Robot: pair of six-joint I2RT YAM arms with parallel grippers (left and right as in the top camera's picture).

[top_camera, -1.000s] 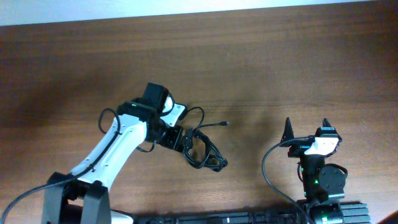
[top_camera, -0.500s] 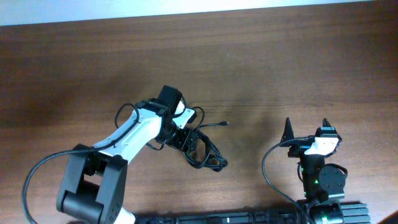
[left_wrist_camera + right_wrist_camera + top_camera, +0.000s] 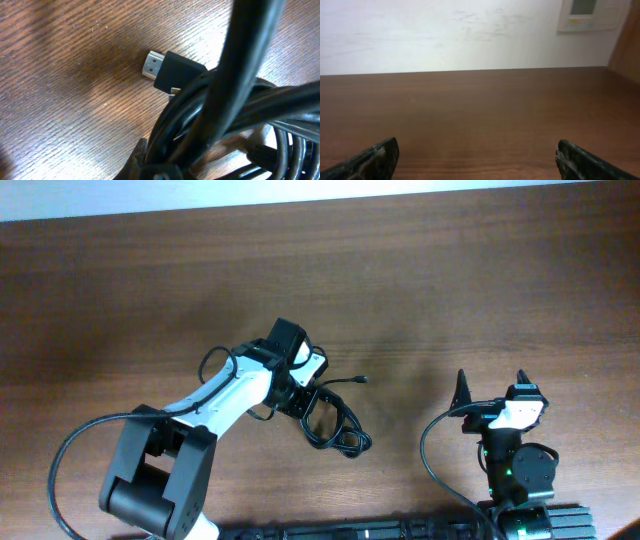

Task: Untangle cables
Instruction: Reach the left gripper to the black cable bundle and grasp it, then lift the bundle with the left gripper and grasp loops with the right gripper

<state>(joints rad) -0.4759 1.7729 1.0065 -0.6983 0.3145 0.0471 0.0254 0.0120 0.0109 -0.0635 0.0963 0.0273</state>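
The cables (image 3: 338, 428) are seen as one looped black bundle on the table (image 3: 450, 280), just toward 6 o'clock from its middle, with a loose end (image 3: 350, 380) trailing out toward 1 o'clock. The left gripper (image 3: 306, 396) is set in at the bundle's 10 o'clock edge. A strand is most likely clamped, though the wrist view is filled by overlapping cords and a metal-tipped plug (image 3: 170, 70). The right gripper (image 3: 491, 380) is held well apart at 3 o'clock, spread wide and empty. The step is judged to be a grasp of the whole bundle to lift it. The whole coil should be lifted and carried toward 3 o'clock, to be handed to the right gripper.
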